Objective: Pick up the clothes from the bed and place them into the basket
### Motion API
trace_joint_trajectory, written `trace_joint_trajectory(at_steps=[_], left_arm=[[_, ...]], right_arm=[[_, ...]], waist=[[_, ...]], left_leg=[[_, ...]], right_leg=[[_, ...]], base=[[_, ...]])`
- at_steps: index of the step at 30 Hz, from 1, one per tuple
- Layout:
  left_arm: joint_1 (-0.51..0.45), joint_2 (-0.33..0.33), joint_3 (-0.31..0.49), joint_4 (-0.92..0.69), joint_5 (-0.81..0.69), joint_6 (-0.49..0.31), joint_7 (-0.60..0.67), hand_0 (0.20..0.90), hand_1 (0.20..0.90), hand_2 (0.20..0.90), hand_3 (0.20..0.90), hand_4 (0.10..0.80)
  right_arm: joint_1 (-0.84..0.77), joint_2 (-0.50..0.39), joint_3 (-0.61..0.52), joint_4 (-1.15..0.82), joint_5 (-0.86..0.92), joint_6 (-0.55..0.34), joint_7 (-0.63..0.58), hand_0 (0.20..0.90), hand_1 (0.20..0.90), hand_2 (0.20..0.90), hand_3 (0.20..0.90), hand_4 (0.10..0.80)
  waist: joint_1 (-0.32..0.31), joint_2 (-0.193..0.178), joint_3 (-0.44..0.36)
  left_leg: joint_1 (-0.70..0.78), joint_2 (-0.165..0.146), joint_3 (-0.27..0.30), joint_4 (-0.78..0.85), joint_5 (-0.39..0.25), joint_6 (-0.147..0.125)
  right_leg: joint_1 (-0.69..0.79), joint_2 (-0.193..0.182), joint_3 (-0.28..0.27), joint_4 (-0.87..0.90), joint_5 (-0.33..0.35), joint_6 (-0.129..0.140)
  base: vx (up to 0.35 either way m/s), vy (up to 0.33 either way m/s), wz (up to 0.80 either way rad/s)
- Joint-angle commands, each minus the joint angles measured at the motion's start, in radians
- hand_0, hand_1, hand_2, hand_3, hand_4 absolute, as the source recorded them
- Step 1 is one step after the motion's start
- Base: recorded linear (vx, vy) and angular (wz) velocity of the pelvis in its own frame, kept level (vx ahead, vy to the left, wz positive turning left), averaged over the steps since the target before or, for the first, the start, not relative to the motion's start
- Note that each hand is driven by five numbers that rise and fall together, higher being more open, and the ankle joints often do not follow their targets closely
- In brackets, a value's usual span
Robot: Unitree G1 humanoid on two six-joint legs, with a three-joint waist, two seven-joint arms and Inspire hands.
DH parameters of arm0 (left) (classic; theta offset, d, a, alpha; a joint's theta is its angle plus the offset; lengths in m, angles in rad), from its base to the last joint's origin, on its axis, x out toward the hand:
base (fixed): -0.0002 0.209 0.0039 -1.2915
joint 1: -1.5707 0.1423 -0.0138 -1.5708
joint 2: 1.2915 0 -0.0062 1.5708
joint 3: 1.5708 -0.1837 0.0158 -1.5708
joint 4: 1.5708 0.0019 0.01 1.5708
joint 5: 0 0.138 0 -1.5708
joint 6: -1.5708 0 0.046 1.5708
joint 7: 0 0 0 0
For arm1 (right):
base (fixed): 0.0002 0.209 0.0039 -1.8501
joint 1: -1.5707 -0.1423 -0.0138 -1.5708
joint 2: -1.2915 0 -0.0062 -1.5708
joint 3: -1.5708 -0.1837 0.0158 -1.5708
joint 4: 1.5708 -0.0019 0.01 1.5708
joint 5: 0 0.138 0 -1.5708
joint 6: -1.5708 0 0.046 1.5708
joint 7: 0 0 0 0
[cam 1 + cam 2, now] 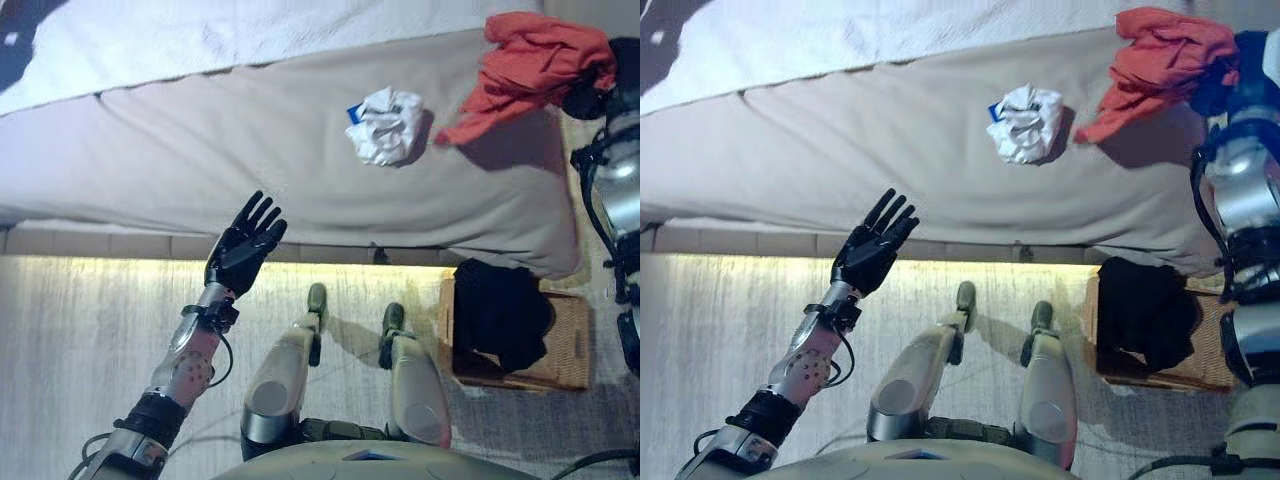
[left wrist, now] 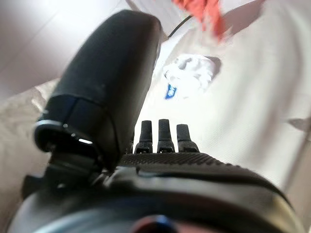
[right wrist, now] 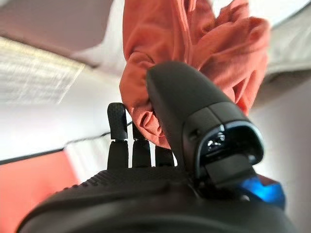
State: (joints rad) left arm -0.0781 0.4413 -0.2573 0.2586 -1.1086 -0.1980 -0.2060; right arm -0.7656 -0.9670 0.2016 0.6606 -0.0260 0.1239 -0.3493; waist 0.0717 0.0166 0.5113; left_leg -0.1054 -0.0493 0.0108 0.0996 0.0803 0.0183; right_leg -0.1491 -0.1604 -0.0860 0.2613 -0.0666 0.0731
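Note:
An orange-red garment (image 1: pixel 530 60) hangs bunched over the far right corner of the bed (image 1: pixel 200 150). My right hand (image 3: pixel 194 111) is shut on it, thumb and fingers pinching the cloth (image 3: pixel 194 43). A crumpled white garment (image 1: pixel 388 125) with a blue tag lies on the grey sheet left of it, also in the left wrist view (image 2: pixel 192 73). My left hand (image 1: pixel 245 250) hovers open at the bed's front edge, fingers straight, holding nothing. A wicker basket (image 1: pixel 572 340) stands on the floor at the bed's right front corner, with a black garment (image 1: pixel 500 310) in it.
A white blanket (image 1: pixel 200 30) covers the far side of the bed. Pale carpet (image 1: pixel 80 340) runs along the bed's front, lit by a strip under the frame.

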Motion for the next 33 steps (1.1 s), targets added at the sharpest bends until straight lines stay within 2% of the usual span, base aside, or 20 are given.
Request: trace_joint_trajectory(at_steps=[1,10,14,24,29,33], left_arm=[[0.028,-0.022,0.005,-0.001,0.063,-0.004,-0.034,0.9,0.9,0.9,0.9,0.8],[0.013,-0.068,0.005,0.076,0.139,0.04,-0.077,0.9,0.9,0.9,0.9,0.8],[-0.014,-0.11,0.006,0.146,0.135,0.045,-0.104,0.9,0.9,0.9,0.9,0.8],[-0.052,-0.15,0.01,0.207,0.208,0.076,-0.095,0.9,0.9,0.9,0.9,0.8],[-0.075,-0.162,-0.001,0.227,0.211,0.088,-0.082,0.9,0.9,0.9,0.9,0.8],[-0.072,-0.164,-0.013,0.226,0.215,0.092,-0.088,0.9,0.9,0.9,0.9,0.8]], right_arm=[[0.067,-0.101,-0.03,-0.079,-0.084,-0.098,-0.06,0.3,0.3,0.3,0.2,0.1],[0.297,-0.057,-0.189,-0.2,-0.106,-0.084,-0.04,0.3,0.3,0.3,0.2,0.1],[0.367,-0.023,-0.236,-0.229,-0.121,-0.08,0.013,0.3,0.3,0.3,0.2,0.1],[0.493,0.05,-0.255,-0.196,-0.048,-0.073,0.205,0.3,0.3,0.3,0.2,0.1],[0.496,0.077,-0.218,-0.124,-0.065,-0.032,0.257,0.3,0.3,0.3,0.2,0.1],[0.48,0.084,-0.189,-0.068,-0.104,-0.033,0.24,0.3,0.3,0.3,0.2,0.1]], waist=[[-0.057,-0.05,-0.242],[-0.133,-0.063,-0.322],[-0.177,-0.063,-0.347],[-0.255,-0.07,-0.369],[-0.282,-0.063,-0.365],[-0.288,-0.055,-0.359]], left_leg=[[0.048,0.065,0.019,0.068,-0.184,-0.025],[0.152,0.098,0.077,-0.087,-0.151,-0.031],[0.187,0.104,0.117,-0.126,-0.151,-0.032],[0.245,0.116,0.19,-0.117,-0.187,-0.029],[0.256,0.12,0.231,-0.096,-0.206,-0.03],[0.264,0.123,0.249,-0.091,-0.211,-0.031]], right_leg=[[0.082,0.047,0.032,-0.123,0.031,-0.017],[0.124,0.063,0.116,-0.251,0.109,0.02],[0.127,0.076,0.15,-0.287,0.133,0.03],[0.13,0.105,0.232,-0.292,0.14,0.027],[0.124,0.11,0.252,-0.287,0.141,0.03],[0.121,0.111,0.258,-0.283,0.143,0.031]], base=[[0.048,0.011,-0.22],[-0.017,0.014,-0.3],[-0.056,0.037,-0.33],[0.005,0.01,-0.32],[-0.007,-0.008,-0.25],[-0.004,-0.019,-0.15]])
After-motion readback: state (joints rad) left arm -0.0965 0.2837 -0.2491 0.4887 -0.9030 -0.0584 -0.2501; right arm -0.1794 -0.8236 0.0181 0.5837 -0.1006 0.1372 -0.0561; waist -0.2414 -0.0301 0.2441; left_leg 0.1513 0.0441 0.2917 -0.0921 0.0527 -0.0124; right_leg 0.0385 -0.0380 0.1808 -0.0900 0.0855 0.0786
